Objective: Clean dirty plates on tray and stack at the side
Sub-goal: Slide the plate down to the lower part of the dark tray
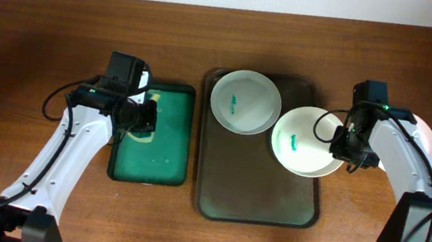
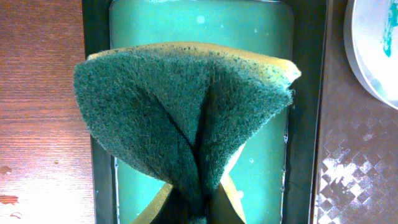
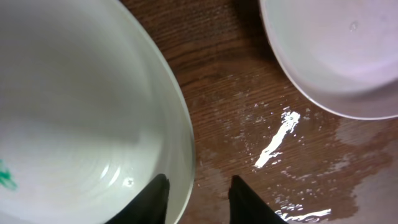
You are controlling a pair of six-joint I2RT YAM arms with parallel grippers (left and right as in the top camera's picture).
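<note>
A white plate [image 1: 244, 101] with a teal smear lies at the far end of the dark tray [image 1: 257, 193]; its edge shows in the left wrist view [image 2: 373, 43]. A second smeared plate [image 1: 301, 141] hangs over the tray's right rim. My right gripper [image 1: 345, 145] is closing on its rim, one finger inside and one outside [image 3: 199, 186]; the plate [image 3: 74, 106] fills the left of that view. A third plate [image 1: 430, 137], without a smear, sits on the table to the right [image 3: 336, 50], partly hidden by the right arm. My left gripper [image 1: 143, 116] is shut on a folded green sponge [image 2: 186, 106].
A smaller green tray [image 1: 151, 167] lies left of the dark tray, under the sponge, and shows in the left wrist view [image 2: 261, 37]. The wood beside the third plate is glossy, with a bright streak of reflected light. Both arms' cables hang near the trays.
</note>
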